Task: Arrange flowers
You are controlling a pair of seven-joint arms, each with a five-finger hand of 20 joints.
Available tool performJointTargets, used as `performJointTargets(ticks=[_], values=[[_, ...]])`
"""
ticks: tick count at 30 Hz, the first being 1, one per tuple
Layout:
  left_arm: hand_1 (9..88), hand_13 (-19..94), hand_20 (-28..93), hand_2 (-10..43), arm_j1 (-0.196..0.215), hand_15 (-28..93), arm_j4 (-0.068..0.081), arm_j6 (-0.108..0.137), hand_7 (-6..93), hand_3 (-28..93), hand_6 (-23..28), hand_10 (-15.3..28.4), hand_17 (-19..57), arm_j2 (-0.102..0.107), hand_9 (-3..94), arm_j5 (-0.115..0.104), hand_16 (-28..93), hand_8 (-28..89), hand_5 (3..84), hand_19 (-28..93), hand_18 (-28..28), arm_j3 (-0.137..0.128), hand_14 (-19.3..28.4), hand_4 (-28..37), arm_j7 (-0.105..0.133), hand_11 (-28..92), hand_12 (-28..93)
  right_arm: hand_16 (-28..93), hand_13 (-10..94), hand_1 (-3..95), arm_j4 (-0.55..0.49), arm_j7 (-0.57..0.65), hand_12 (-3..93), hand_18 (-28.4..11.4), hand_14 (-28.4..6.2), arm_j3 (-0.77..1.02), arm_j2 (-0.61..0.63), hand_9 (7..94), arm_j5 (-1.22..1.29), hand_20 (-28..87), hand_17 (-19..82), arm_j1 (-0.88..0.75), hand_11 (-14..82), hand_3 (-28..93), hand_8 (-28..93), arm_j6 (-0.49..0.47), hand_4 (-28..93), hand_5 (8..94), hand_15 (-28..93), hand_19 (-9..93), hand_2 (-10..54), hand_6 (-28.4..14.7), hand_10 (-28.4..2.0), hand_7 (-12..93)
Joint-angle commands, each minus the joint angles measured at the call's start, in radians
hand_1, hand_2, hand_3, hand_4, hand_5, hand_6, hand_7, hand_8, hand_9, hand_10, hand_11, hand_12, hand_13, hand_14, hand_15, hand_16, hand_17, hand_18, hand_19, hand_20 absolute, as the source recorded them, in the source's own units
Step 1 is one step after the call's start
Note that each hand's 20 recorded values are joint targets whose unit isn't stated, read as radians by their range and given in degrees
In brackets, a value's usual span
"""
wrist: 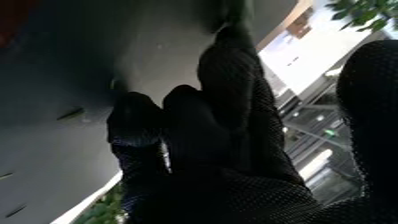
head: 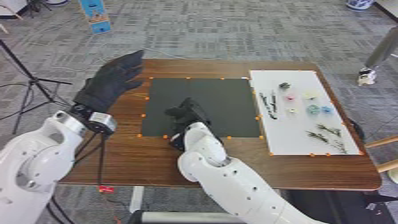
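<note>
While the blue flower (head: 326, 110) looks pale, the sprigs (head: 330, 131) look feathery.

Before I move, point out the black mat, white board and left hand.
Black mat (head: 234, 102), head view, bare right part.
White board (head: 286, 136), head view, bare lower part.
Left hand (head: 108, 84), head view, middle of glove.

there is one brown table (head: 120, 165), one black mat (head: 164, 107) and one white board (head: 289, 142). there are two dark twigs (head: 274, 103), about six small flower heads (head: 290, 97) and a few leafy sprigs (head: 339, 146), too small to count exactly.
</note>
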Motion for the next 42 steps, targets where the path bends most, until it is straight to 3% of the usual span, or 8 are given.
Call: performJointTargets(ticks=[1, 7, 10, 15, 18, 21, 31, 42], values=[[28.0, 11, 9, -9.5, 0.063, 7, -0.028, 0.024, 16.0, 64, 0.9, 7.4, -10.9, -0.013, 15.6, -0.001, 8, -9, 22.1, 32, 15.9, -0.044, 9.4, -28.3, 0.016, 8, 20, 45, 71, 24.3, 0.006, -0.005, 42.2, -21.6, -9.6, 0.004, 0.023, 73.5, 0.008, 49, 40, -0.033, 50.5, 78, -10, -0.021, -23, 65.3, 79, 93, -7.3, -5.0, -13.4, 24], [28.1, 11, 9, -9.5, 0.086, 7, -0.04, 0.036, 15.9, 63, 0.9, 7.4, -10.9, -0.018, 15.6, 0.001, 8, -9, 22.1, 32, 15.9, -0.058, 9.4, -28.3, 0.022, 8, 20, 44, 72, 23.7, 0.009, -0.016, 41.8, -21.8, -9.0, -0.011, 0.039, 75.2, -0.037, 49, 41, -0.022, 49.3, 78, -10, -0.058, -22, 67.0, 79, 93, -7.2, -4.9, -13.1, 24], [28.0, 11, 9, -9.5, 0.13, 7, -0.06, 0.052, 15.9, 64, 0.9, 7.4, -10.9, -0.026, 15.6, 0.001, 8, -9, 22.1, 32, 15.9, -0.09, 9.4, -28.3, 0.03, 8, 20, 45, 72, 23.8, 0.012, -0.034, 41.9, -21.8, -9.0, -0.028, 0.063, 75.3, -0.074, 49, 41, -0.011, 49.2, 78, -10, -0.1, -22, 67.1, 79, 93, -7.2, -4.9, -13.1, 24], [27.9, 11, 9, -9.5, 0.232, 7, -0.105, 0.077, 15.8, 64, 0.9, 7.4, -10.9, -0.044, 15.6, 0.005, 8, -9, 22.2, 32, 15.9, -0.168, 9.4, -28.3, 0.04, 8, 20, 45, 72, 23.7, -0.01, -0.072, 42.4, -21.8, -9.1, -0.045, 0.102, 74.9, -0.076, 49, 41, -0.005, 49.1, 78, -10, -0.172, -22, 66.8, 78, 93, -7.0, -4.8, -13.2, 24], [28.2, 11, 9, -9.5, 0.262, 7, -0.118, 0.087, 15.9, 63, 0.9, 7.4, -10.9, -0.05, 15.6, 0.006, 8, -9, 22.2, 32, 15.9, -0.191, 9.4, -28.3, 0.044, 8, 20, 45, 72, 23.8, -0.028, -0.09, 42.6, -21.8, -9.2, -0.058, 0.121, 74.8, -0.093, 49, 41, -0.008, 49.2, 78, -10, -0.181, -21, 66.8, 78, 93, -7.0, -4.7, -13.2, 24], [28.0, 11, 9, -9.5, 0.277, 7, -0.123, 0.085, 15.8, 64, 0.9, 7.4, -11.0, -0.053, 15.6, 0.006, 8, -9, 22.2, 33, 15.9, -0.203, 9.4, -28.3, 0.043, 8, 20, 45, 72, 23.8, -0.042, -0.095, 42.6, -21.8, -9.2, -0.056, 0.13, 75.0, -0.085, 49, 41, -0.013, 49.3, 78, -10, -0.19, -21, 67.1, 78, 93, -7.0, -4.7, -13.2, 24], [28.1, 11, 9, -9.5, 0.253, 7, -0.111, 0.078, 15.8, 63, 0.8, 7.4, -11.0, -0.052, 15.6, 0.004, 8, -9, 22.1, 33, 15.9, -0.187, 9.4, -28.3, 0.036, 8, 20, 45, 73, 23.8, -0.069, -0.091, 41.6, -21.3, -8.4, -0.026, 0.12, 78.0, -0.047, 50, 43, -0.028, 48.1, 78, -10, -0.179, -21, 68.6, 78, 93, -6.9, -5.0, -12.4, 23], [27.9, 11, 9, -9.5, 0.283, 7, -0.125, 0.089, 15.8, 63, 0.9, 7.4, -10.9, -0.06, 15.6, 0.007, 8, -9, 22.2, 32, 15.9, -0.211, 9.5, -28.3, 0.045, 8, 20, 46, 73, 23.6, -0.098, -0.109, 42.0, -21.2, -8.2, -0.031, 0.168, 76.8, -0.073, 49, 43, -0.019, 47.5, 78, -10, -0.177, -21, 67.3, 77, 93, -7.0, -5.2, -12.8, 21]])
